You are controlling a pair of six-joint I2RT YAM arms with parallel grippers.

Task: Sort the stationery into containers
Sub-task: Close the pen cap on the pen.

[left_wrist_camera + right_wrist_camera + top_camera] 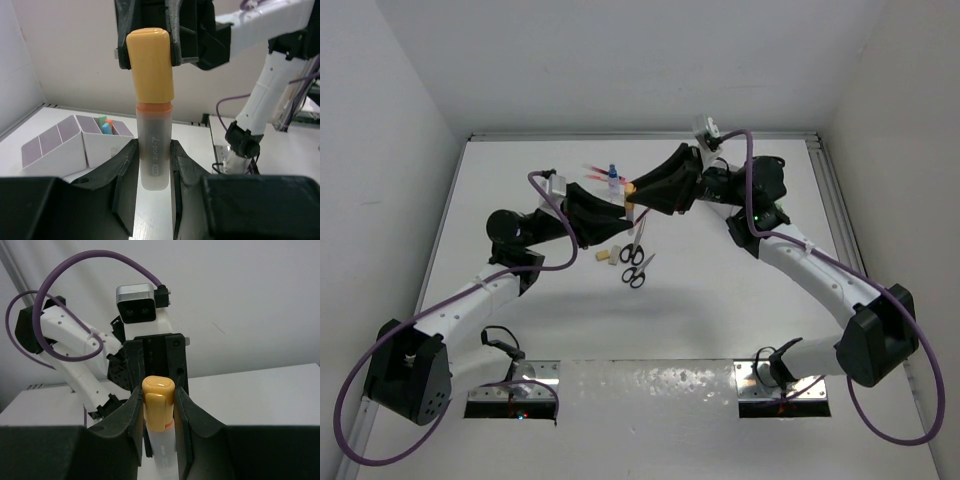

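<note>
Top external view has the two arms meeting over the far middle of the tabletop (720, 320), the left gripper (617, 212) and the right gripper (642, 188) tip to tip with a highlighter (631, 188) spanning the gap between them. From the left wrist view, the left gripper is clamped on the highlighter's frosted, translucent barrel (154, 150), a black finger (125, 175) pressed against each side. The yellow-orange cap (150, 65) points up in that view into the right gripper, whose jaws are closed on the cap's far end. The right wrist view confirms this from the opposite end: the right gripper's fingers (131, 420) pinch the cap (158, 405) on both sides, with the left gripper's black body and its wrist camera (142, 307) directly beyond. The cap is seated on the barrel, with an orange collar showing at the join. To the left of the highlighter in the left wrist view, the white organiser (75, 142) stands on the tabletop, its compartments lilac inside, one holding teal and orange capsule pieces (106, 126). Below the grippers in the top view lie two black-handled scissors (636, 268) and beige erasers (608, 254); behind them a blue-capped bottle (613, 176) and red pens (593, 170).
</note>
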